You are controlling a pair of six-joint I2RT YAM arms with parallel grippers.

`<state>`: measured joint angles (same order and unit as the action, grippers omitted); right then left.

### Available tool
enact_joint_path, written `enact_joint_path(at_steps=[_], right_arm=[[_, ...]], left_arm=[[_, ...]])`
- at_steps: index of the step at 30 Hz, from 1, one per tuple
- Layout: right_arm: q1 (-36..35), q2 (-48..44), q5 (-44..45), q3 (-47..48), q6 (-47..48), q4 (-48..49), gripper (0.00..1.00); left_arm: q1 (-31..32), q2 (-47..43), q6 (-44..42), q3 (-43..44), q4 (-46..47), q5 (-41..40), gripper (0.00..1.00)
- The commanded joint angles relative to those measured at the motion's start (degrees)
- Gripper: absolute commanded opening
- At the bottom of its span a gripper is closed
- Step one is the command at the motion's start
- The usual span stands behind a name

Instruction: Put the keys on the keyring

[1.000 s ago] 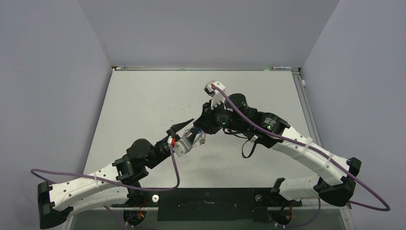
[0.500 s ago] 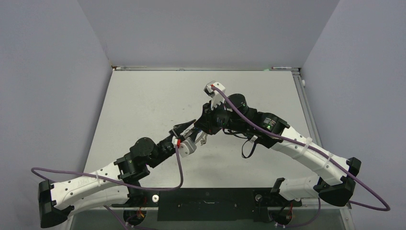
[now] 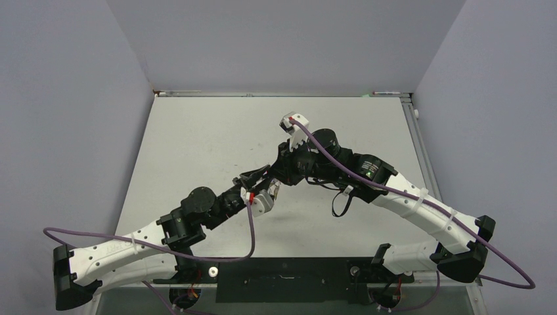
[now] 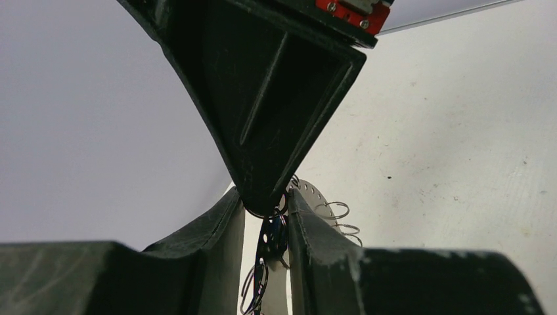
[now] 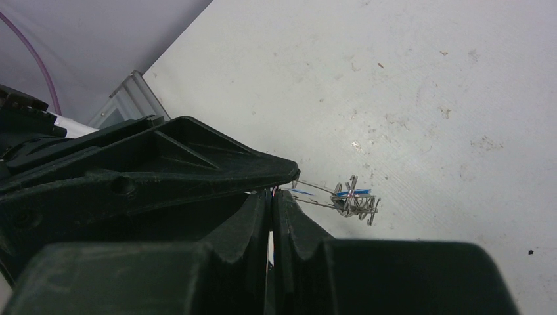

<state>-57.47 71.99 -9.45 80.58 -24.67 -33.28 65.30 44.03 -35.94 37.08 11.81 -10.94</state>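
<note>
1. My right claw (image 5: 271, 205) is closed. Its tips look pinched on the keyring (image 4: 336, 211), and since the ring hangs clear of the surface (image 5: 427, 98), I judge this claw carries it.
2. My left claw (image 4: 266, 210) has its jaws a narrow gap apart, right under the right claw's tip. A dangling key (image 4: 272, 237) hangs in that gap. I cannot tell whether either pad touches it.
3. Curled wire loops (image 5: 355, 200) sit bunched just beyond the right claw's tips, with a blue tag (image 5: 301, 192) showing edge-on.
4. Handling, as I judge it:
   - The ring is a flat metal band with small wire loops that will twist or slip if nipped at one point only.
   - The keys are tiny, hard and slick, and they swing freely.
5. Where to grip:
   - I would take a key flat across its head or tag, leaving the hole clear for the wire.
   - I would hold the ring near its opening so it cannot rotate.
6. I can read no brand, label or lettering. The tags are too small, and the red plate (image 4: 348, 10) on the right claw shows only screws.
</note>
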Motion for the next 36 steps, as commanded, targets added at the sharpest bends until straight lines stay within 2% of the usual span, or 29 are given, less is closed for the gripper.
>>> enact_joint_path(at_steps=[1,3,8,9,13,14,16,18,22,32,34,36], right_arm=[[-0.49,-1.59,-0.47,1.00,-0.47,6.82,0.05],[-0.49,-1.70,-0.64,0.99,-0.58,6.91,0.05],[-0.50,-1.62,-0.81,1.35,-0.59,6.80,0.05],[-0.53,-1.52,-0.83,1.60,-0.42,6.57,0.06],[-0.45,-1.56,0.75,2.21,0.31,6.03,0.38],[-0.44,-1.71,1.31,2.34,0.41,6.03,0.43],[-0.44,-1.99,2.47,2.47,0.73,5.90,0.48],[-0.37,-2.20,3.38,2.48,0.99,5.85,0.48],[-0.44,-2.37,3.82,2.27,1.48,5.81,0.46],[-0.42,-2.26,3.74,1.30,0.79,6.58,0.21],[-0.40,-1.93,3.60,1.07,0.58,6.75,0.10],[-0.43,-1.67,3.42,0.91,0.15,6.83,0.05]], left_arm=[[1.32,1.18,-0.94,2.78,-3.29,0.26,0.17],[1.39,1.31,-1.06,2.90,-3.49,-0.01,0.14],[1.41,1.41,-0.27,3.21,-3.51,-0.81,0.00],[1.41,1.29,0.25,3.26,-3.36,-0.98,0.00],[1.41,0.44,4.24,2.73,-0.82,-0.75,0.00],[1.37,0.24,5.59,2.44,0.29,-0.83,0.00],[1.32,-0.12,8.19,2.01,1.91,-0.95,0.00],[1.32,-0.35,10.77,1.57,3.85,-2.05,0.00],[1.37,-0.61,15.01,1.48,6.65,-4.92,0.00],[1.33,-0.42,18.55,0.97,9.26,-6.37,0.00],[1.32,-0.50,18.94,0.80,9.86,-6.45,0.00],[1.32,-0.59,18.98,0.60,10.21,-6.84,0.00]])
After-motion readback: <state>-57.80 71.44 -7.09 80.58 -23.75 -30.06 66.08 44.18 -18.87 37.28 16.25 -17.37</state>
